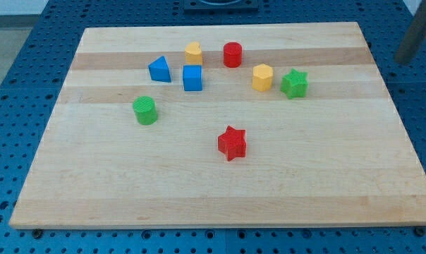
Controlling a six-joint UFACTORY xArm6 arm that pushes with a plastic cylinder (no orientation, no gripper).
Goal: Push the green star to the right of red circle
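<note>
Pale wooden board [220, 197] on a blue perforated table [29, 42]. Near the view's top a yellow heart-shaped block [193, 52] sits just above a blue cube [192, 77], with a blue triangular block [159, 69] just to their left and a yellow hexagonal block [262, 77] well off to the right. A green cylinder [145, 111] stands lower left, and a red star block [232, 143] sits alone near the board's middle.
</note>
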